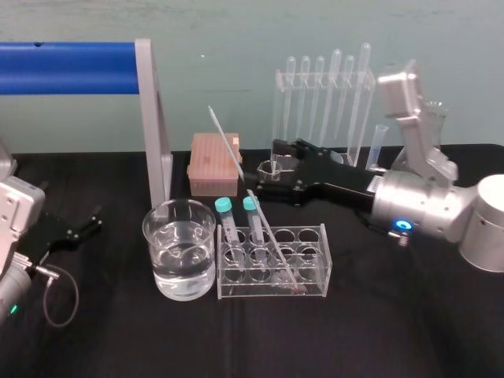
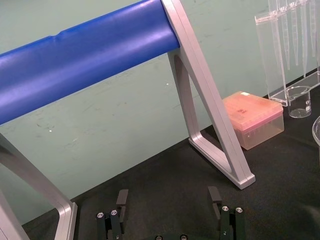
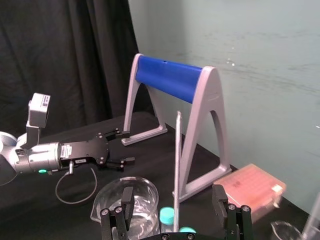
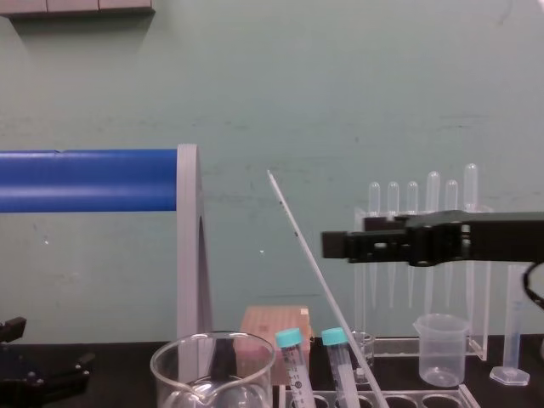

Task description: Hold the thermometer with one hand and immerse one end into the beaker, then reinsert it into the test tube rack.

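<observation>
The long, thin clear glass thermometer [image 4: 319,285] leans toward 11 o'clock in the low clear test tube rack [image 1: 315,236]. The wide clear glass beaker [image 1: 179,228] stands at the rack's 9 o'clock. The slim black right claw [image 1: 269,169] hovers at the rack's 12 o'clock, spread wide and empty. The left claw [image 1: 83,224] sits far off at 9 o'clock, also spread and empty.

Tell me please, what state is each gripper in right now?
Left gripper: open, holding nothing.
Right gripper: open, holding nothing, near the thermometer.
</observation>
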